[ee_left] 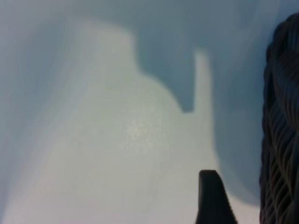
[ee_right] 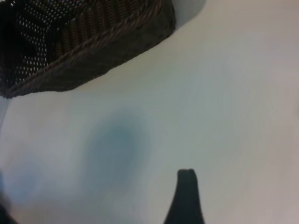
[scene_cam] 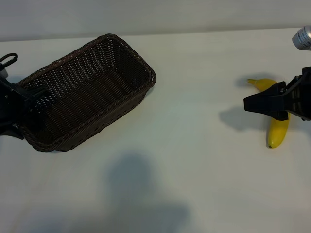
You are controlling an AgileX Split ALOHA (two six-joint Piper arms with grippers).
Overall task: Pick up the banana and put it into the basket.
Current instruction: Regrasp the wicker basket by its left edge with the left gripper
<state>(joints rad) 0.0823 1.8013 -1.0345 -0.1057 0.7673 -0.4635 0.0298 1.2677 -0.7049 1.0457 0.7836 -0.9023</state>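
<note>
— Closest to the overhead lens, my right gripper (scene_cam: 247, 103) is hanging above the table (scene_cam: 194, 170), over the middle of the banana (scene_cam: 278, 133).

— Is it gripping the fruit?

— No. Its fingers are standing spread apart and are holding nothing. The banana is lying flat on the table at the far right side, with its stem end pointing toward the back edge and its rounded end toward the front. My gripper is casting a shadow on the table just to the left of it. From that wrist I am seeing one dark fingertip (ee_right: 186, 196) over bare tabletop.

— And the basket?

— The basket (scene_cam: 87, 92) is sitting well apart from the banana, on the left side, turned at an angle to the table edge. Only its woven floor and sloping walls are showing inside it.

— Where is your other arm?

— My left gripper (scene_cam: 19, 110) is pointing down at the basket's left end, its fingers also parted. From that wrist one finger (ee_left: 212, 198) is showing over the table with the wicker wall (ee_left: 280, 140) just beside it. Whether the rim is sitting between the fingers, I cannot tell.
</note>
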